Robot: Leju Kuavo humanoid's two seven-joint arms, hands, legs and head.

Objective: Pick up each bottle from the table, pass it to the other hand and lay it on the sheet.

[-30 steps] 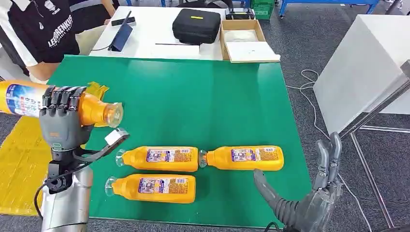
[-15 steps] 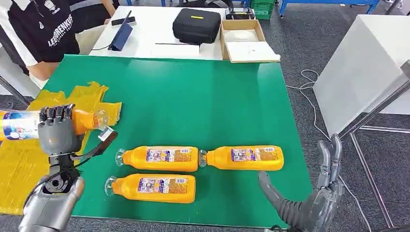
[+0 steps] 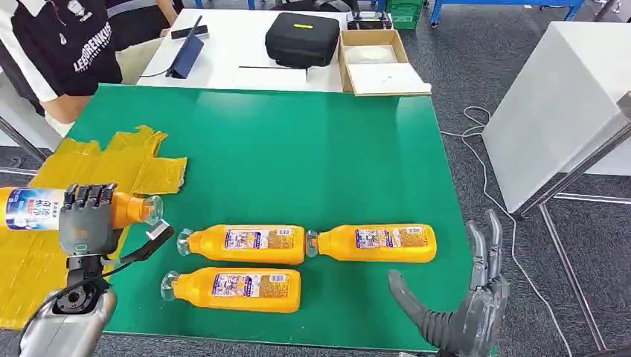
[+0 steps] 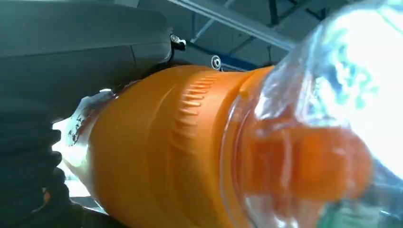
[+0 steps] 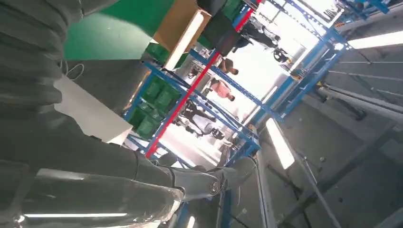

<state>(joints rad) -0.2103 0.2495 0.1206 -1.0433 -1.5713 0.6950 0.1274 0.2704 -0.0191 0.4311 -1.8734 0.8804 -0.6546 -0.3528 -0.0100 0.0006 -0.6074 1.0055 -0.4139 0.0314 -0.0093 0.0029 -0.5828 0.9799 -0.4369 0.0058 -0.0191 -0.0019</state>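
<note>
My left hand (image 3: 88, 223) grips an orange bottle (image 3: 41, 208) around its shoulder, held level above the yellow sheet (image 3: 89, 186) at the table's left edge, cap end toward the table's middle. The same bottle (image 4: 190, 152) looms large in the left wrist view. Three more orange bottles lie on the green table (image 3: 298, 141): one (image 3: 245, 244) left of centre, one (image 3: 372, 243) to its right, one (image 3: 234, 289) nearer the front edge. My right hand (image 3: 465, 312) hangs open at the front right corner, holding nothing.
A person in a black and white shirt (image 3: 63, 44) stands at the back left. Behind the green table a white table carries a black case (image 3: 303, 39), a cardboard box (image 3: 376, 59) and a tablet (image 3: 186, 56). A white cabinet (image 3: 558, 104) stands to the right.
My left hand has carried the bottle leftward and down, from over the table's edge to low above the yellow sheet. The right hand has shifted slightly left.
</note>
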